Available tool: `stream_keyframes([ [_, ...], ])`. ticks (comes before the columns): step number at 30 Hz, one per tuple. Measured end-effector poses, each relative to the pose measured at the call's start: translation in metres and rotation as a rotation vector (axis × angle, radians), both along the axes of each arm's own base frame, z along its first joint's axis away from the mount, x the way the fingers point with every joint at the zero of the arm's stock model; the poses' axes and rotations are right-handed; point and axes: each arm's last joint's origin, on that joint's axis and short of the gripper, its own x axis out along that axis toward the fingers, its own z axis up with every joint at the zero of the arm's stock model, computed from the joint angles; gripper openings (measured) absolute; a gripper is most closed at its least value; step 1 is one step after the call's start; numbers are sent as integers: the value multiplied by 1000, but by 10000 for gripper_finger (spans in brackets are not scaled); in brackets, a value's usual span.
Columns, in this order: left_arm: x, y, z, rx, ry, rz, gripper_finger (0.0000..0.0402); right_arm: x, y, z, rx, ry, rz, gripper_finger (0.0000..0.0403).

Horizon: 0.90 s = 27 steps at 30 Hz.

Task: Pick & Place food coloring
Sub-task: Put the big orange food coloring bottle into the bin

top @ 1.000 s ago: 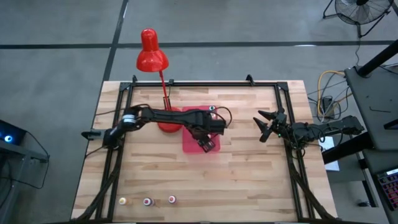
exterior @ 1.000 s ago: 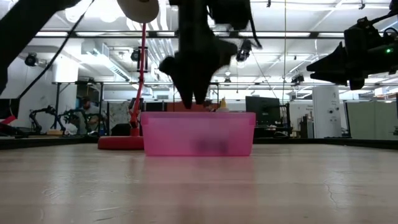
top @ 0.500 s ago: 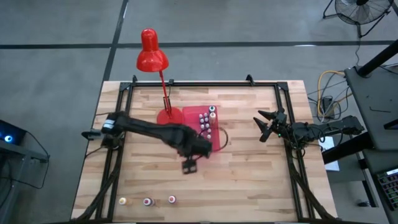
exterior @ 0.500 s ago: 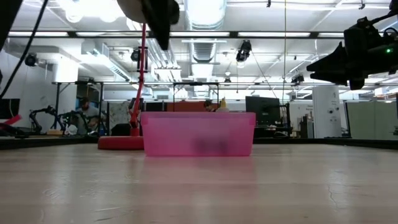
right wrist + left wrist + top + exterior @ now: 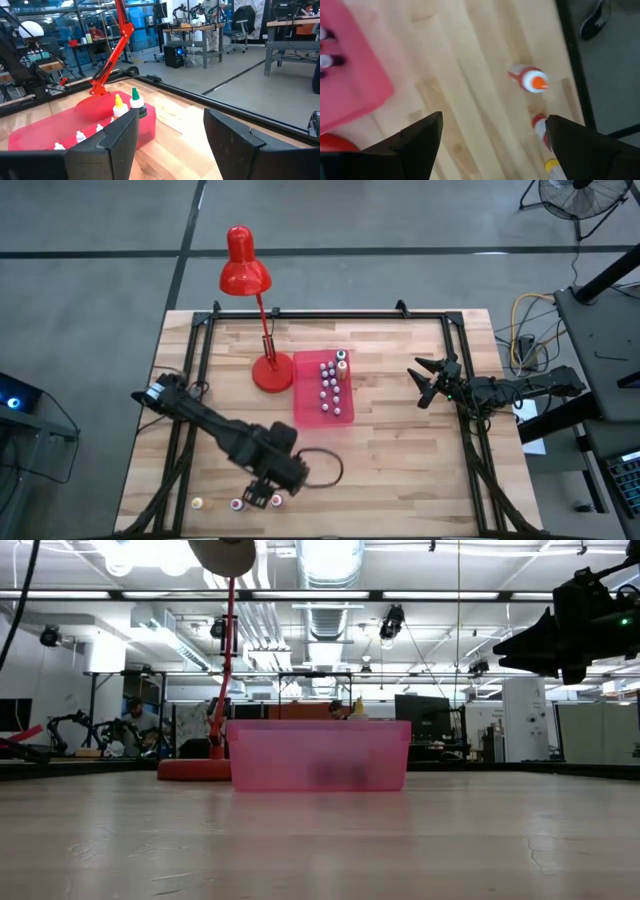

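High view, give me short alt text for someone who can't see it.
Seen from above, the left gripper, open, hovers over three small food coloring bottles near the wooden table's front edge. More bottles stand in a pink tray beside a red lamp; the right gripper waits at right.

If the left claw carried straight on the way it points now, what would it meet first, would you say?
Probably the orange-capped bottle standing between the left claw's open fingers' line, though depth is unclear.

Grey concrete floor (image 5: 400, 215), crossed by dark seams. Standing fan (image 5: 578, 198) placed at one corner. Ceiling (image 5: 430, 570) fitted with bright strip lights and ducting. Workbenches (image 5: 295, 30), office chairs (image 5: 240, 27) and seated persons (image 5: 135, 720) noted beyond.
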Motion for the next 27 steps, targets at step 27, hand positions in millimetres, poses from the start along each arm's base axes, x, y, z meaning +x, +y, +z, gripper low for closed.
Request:
stream_keyframes([
  [27, 18, -80, -100, 60, 85, -98, 323, 0, 0, 0, 0, 0, 0, 215],
])
